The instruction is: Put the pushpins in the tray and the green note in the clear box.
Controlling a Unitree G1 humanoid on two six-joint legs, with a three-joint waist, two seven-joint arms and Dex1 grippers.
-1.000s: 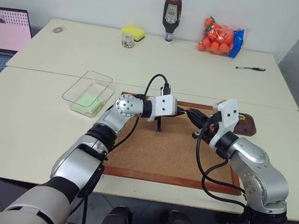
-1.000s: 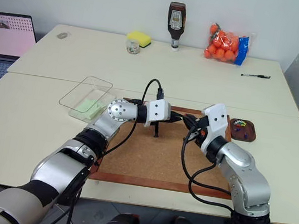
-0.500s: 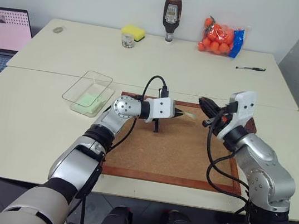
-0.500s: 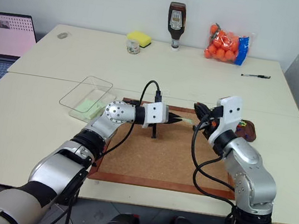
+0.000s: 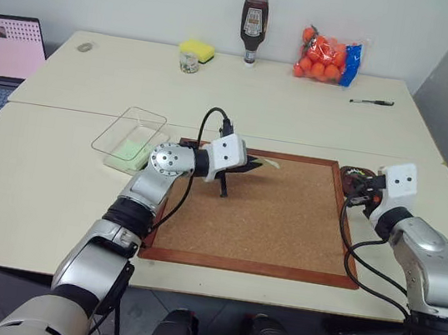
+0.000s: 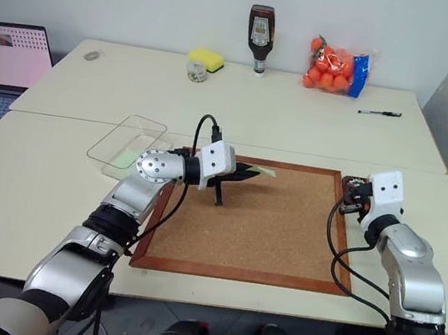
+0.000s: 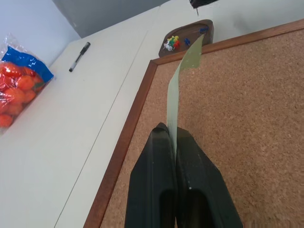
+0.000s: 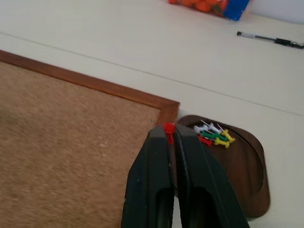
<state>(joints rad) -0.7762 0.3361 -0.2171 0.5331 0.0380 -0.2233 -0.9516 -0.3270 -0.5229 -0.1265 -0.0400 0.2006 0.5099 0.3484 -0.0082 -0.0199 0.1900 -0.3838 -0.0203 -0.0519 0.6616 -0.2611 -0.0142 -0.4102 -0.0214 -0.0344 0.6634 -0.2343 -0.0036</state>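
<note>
No writing is legible; the tray point(image 8: 247, 175) holds pushpins point(image 8: 213, 134), the right gripper point(image 8: 169, 134) pinches a red pushpin point(image 8: 168, 129), and the left gripper point(image 7: 172, 137) clamps the green note point(image 7: 183, 71).

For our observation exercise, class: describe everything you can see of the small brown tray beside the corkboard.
The tray is a shallow, dark brown dish that looks wooden, rounded-rectangular with a low raised rim. It lies flat on the pale table, close against the corkboard frame's far right corner. A loose cluster of pushpins with white, green, yellow and red heads lies inside, near the far rim. The right pincer, shut on a red pushpin, is at its edge nearest the board.
</note>
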